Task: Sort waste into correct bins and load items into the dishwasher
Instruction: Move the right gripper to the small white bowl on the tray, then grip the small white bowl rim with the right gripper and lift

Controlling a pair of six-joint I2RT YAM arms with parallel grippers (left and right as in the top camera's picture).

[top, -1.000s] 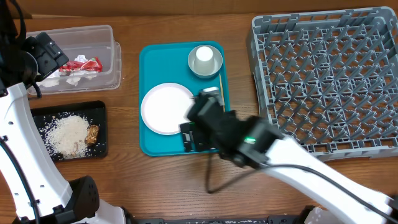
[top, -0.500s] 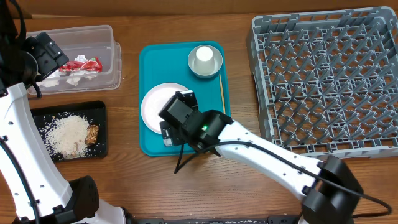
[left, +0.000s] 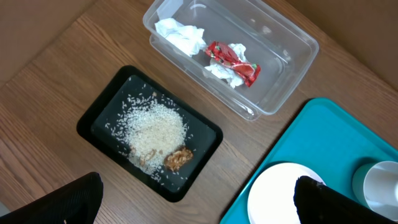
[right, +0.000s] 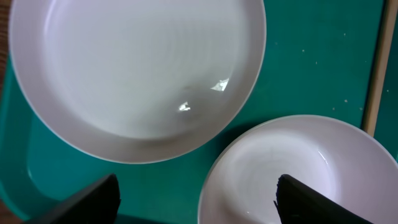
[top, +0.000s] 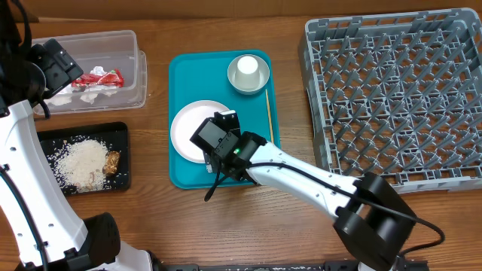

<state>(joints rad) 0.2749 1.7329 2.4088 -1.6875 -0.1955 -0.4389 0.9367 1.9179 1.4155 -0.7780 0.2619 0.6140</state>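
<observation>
Dish-loading step, by my read: the waste looks sorted. Crumpled napkin (left: 180, 34) and red-and-white wrapper (left: 233, 59) lie in the clear tub (left: 283, 46). Rice (left: 155, 130) and a brown chunk (left: 180, 158) lie in the black tray (left: 107, 123). No dish shows in the grey dish rack (top: 392, 98) at the far right of the table.

Right gripper (right: 196, 190) hangs over the teal tray (right: 311, 62), above the gap between the large plate (right: 130, 68) and the smaller plate (right: 298, 168). Its 2 fingers are spread wide and hold nothing. Left gripper (left: 198, 186) is parked up by the tub, fingers also wide apart and empty.

Next move probably calls for dropping onto 1 plate rim, likely the smaller plate's. A flat plate gives little to pinch, so the rim must sit between the fingers before they close. Then comes a long carry right to the rack pegs.

Hard to make out:
- The overhead view hides the smaller plate under the right arm.
- Height above the plates cannot be read from the wrist view.
- The plates' rims look close together, but touching or not, I cannot tell.
- The wooden stick (right: 375, 68) is cut off at the frame edge.
- The cup (top: 248, 69) stands in the grey-rimmed bowl (top: 233, 81), covering most of the bowl's inside.
</observation>
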